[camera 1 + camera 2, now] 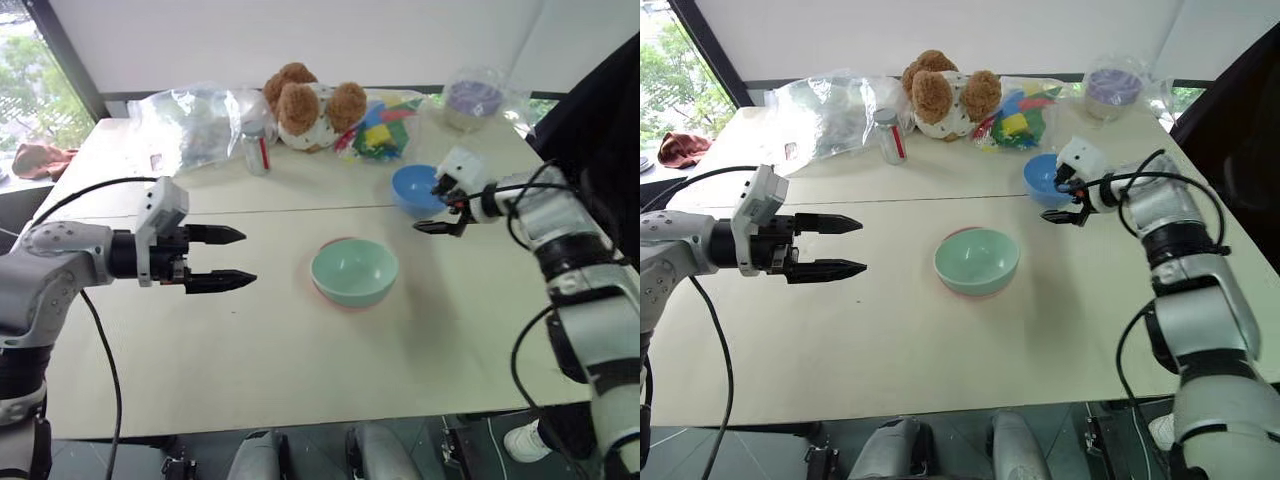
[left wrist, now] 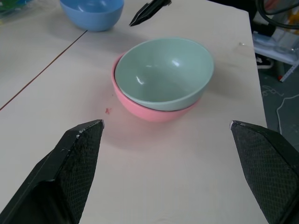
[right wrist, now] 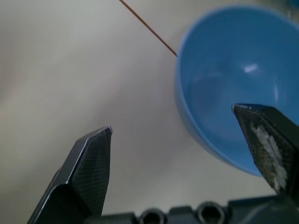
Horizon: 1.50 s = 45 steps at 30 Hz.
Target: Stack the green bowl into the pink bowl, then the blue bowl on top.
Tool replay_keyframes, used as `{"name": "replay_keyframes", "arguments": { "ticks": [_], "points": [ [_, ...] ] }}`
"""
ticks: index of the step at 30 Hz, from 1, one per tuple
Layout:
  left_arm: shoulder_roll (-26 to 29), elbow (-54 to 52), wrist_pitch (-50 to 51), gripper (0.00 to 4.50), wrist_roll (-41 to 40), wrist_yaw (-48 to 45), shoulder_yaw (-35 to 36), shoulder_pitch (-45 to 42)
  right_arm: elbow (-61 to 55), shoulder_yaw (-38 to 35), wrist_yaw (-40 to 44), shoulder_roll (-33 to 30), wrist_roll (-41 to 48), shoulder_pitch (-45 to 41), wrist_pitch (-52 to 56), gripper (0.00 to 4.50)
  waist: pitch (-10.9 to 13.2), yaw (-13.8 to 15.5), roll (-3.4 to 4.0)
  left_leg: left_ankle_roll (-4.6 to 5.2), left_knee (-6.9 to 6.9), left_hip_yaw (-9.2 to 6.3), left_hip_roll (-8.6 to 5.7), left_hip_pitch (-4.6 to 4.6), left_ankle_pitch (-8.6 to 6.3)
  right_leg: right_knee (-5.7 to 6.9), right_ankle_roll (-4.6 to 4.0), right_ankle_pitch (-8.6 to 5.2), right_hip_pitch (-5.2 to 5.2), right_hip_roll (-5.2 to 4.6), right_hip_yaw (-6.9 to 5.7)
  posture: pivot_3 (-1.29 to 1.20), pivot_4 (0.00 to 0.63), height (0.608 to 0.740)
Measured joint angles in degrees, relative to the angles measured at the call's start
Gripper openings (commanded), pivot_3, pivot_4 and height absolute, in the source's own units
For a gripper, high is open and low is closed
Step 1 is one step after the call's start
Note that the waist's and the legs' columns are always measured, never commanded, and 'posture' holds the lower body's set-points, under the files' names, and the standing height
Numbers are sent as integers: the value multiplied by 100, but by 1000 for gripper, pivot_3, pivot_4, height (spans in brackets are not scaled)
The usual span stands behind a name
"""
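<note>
The green bowl (image 1: 354, 270) sits nested inside the pink bowl (image 2: 149, 112) at the middle of the table; only the pink rim and lower side show under it. Behind and to the right of them stands the blue bowl (image 1: 410, 186), upright. My right gripper (image 1: 430, 207) is open at the blue bowl's near right rim, one finger (image 3: 266, 140) over its inside and the other (image 3: 88, 163) over the table outside. Left of the stacked bowls my left gripper (image 1: 250, 258) hangs open and empty, pointing at them from a hand's width away.
Along the table's far edge lie a brown teddy bear (image 1: 305, 105), a small bottle (image 1: 256, 147), a crumpled clear bag (image 1: 190, 120), a bag of coloured blocks (image 1: 380, 128) and a bag holding something purple (image 1: 472, 98). A seam (image 1: 300, 211) crosses the tabletop.
</note>
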Motion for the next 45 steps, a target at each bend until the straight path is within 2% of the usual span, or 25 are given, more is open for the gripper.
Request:
{"name": "replay_keyframes", "arguments": {
  "ticks": [4,8,9,10,17,24,28,31,32,35,39,45],
  "points": [
    [7,-45,6,4500,-16,31,15,35,1208,23,-621,334,-435,-428,-515,4468,0,-3,0,0,-1,1,0,0,0,-1,0,0,0,-3,1,0,150,740],
    [33,-142,71,4500,-87,107,62,194,1716,1,-909,595,-637,-551,-701,4468,0,-3,0,-2,1,1,-1,0,1,1,0,0,0,-6,3,0,150,740],
    [34,-162,96,4500,-111,115,63,209,1785,-4,-948,627,-659,-554,-721,3955,0,1,0,-2,1,1,-1,0,1,1,0,0,0,-6,3,0,150,740],
    [39,-170,104,4500,-121,128,74,225,1851,-5,-999,660,-702,-561,-751,3701,0,6,0,-2,0,1,-1,0,1,1,0,0,0,-6,3,0,150,740],
    [144,-283,105,4500,-204,201,252,245,2025,-18,-1266,823,-918,-631,-886,40,0,-1,0,-4,0,1,-1,1,2,2,0,0,0,-7,3,0,150,740],
    [142,-296,30,4500,-280,204,287,235,2026,-34,-1056,777,-1034,-835,-1117,40,0,0,1,-4,0,1,-1,1,2,2,0,0,0,-7,4,0,150,740],
    [132,-260,-35,4500,-413,197,402,34,1501,-90,180,337,-912,-1032,-1444,40,2,14,4,-2,-1,0,-3,-1,1,0,1,0,0,-9,3,0,150,740],
    [130,-241,-96,4500,-474,141,448,-71,210,-232,1718,-79,-430,-918,-1351,40,2,13,4,3,-5,-2,-1,0,-3,0,1,1,0,-7,2,0,150,740],
    [121,-222,-135,4500,-474,115,428,-105,-620,-237,2324,-300,-99,-668,-1158,40,2,15,4,9,-8,-6,0,0,-7,1,1,1,0,-6,0,0,150,740],
    [136,-64,-255,4500,-437,18,396,-178,-3152,189,3347,-1248,1309,310,-176,40,2,68,4,39,-7,-20,0,-3,-24,2,1,1,1,-11,-14,0,150,740],
    [131,94,-394,4500,-316,-46,272,-244,-4771,704,3589,-1659,2174,656,546,40,2,13,4,41,5,-10,-3,0,-25,2,0,1,3,-16,-11,0,150,740],
    [122,99,-515,4500,-253,-125,233,-228,-5374,1216,3601,-1741,2400,654,470,40,2,37,4,41,6,-13,-1,2,-25,6,-1,2,4,-12,-13,0,150,740]
  ]
}}
